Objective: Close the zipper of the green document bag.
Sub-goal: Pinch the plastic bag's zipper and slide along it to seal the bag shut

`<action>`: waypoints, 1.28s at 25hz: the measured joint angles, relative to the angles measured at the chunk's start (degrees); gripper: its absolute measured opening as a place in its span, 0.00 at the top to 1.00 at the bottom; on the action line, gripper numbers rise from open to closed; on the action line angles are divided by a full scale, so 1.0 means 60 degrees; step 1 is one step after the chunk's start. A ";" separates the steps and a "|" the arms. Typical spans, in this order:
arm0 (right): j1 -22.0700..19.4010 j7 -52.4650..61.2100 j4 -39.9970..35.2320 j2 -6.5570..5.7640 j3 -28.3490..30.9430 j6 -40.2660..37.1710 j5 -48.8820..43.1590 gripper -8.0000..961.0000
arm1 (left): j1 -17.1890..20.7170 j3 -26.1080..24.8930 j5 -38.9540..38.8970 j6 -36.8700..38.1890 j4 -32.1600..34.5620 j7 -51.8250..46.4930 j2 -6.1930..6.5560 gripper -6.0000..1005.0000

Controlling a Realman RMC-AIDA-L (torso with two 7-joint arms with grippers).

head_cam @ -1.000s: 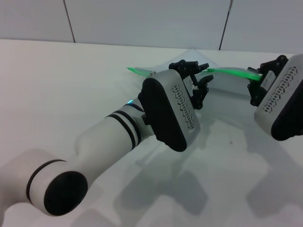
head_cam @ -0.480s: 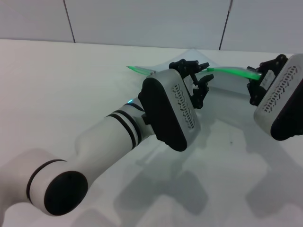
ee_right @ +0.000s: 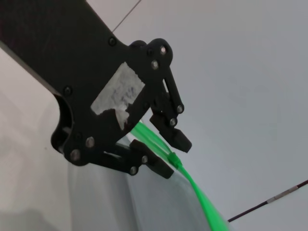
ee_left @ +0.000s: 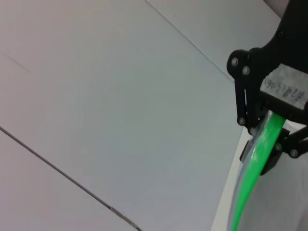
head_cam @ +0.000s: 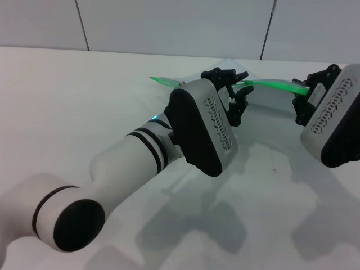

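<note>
The green document bag (head_cam: 270,97) lies raised off the white table (head_cam: 84,90) between the arms; the left gripper (head_cam: 233,93) stands open around the zipper (head_cam: 275,85) mid-length; the right gripper (head_cam: 301,100) clamps its far end.

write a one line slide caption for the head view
The right gripper holds up the green document bag by its zipper: left gripper open around mid-strip, right gripper at its right end.

The left arm (head_cam: 169,146) hides the middle of the zipper (head_cam: 275,85).
</note>
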 joint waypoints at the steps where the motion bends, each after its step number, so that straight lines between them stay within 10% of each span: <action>1: 0.0000 0.0000 0.0000 0.0000 -0.0001 0.0000 0.0000 0.83 | -0.0026 0.0011 0.0000 0.0004 0.0036 -0.0007 0.0000 0.75; 32: 0.0014 -0.0054 -0.0009 0.0000 -0.0042 0.0000 0.0000 0.82 | -0.0223 0.0090 0.0001 0.0171 0.0297 -0.0052 -0.0030 0.70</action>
